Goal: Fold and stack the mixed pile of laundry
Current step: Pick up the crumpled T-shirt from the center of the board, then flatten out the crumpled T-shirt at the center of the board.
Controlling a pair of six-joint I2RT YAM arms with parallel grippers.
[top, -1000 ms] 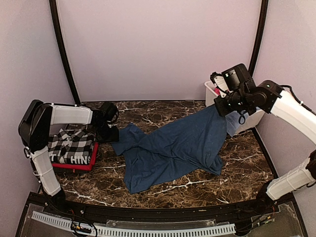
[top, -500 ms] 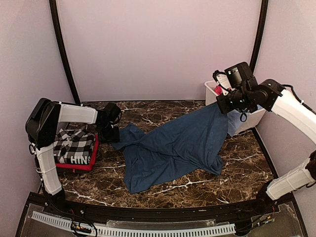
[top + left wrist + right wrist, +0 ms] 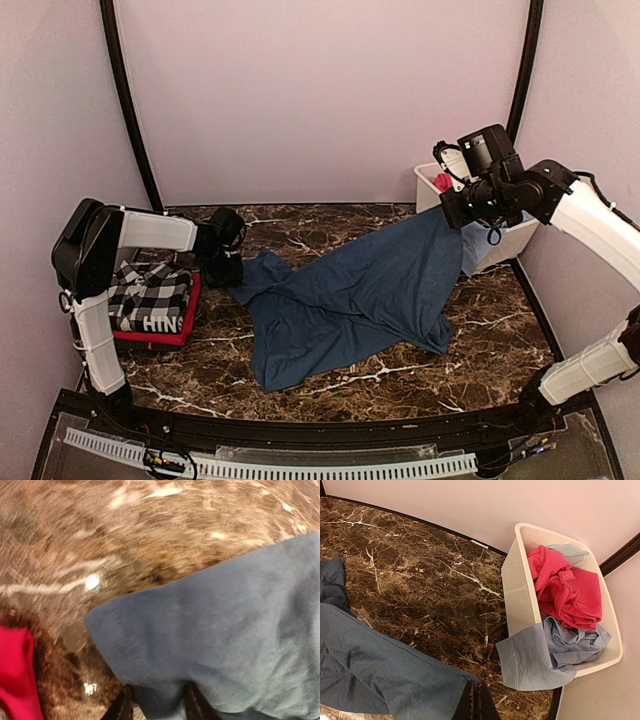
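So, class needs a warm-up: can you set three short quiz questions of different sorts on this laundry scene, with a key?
1. True or false: the navy blue tee lies neatly folded.
2. Choose one. The right gripper is: A open above the tee; B shut on the tee; C out of view.
3. Fill the gap: the checked garment lies on top of the ___ tee.

Key
1. False: it sprawls rumpled across the marble table.
2. B.
3. Red: the red tee shows under it.
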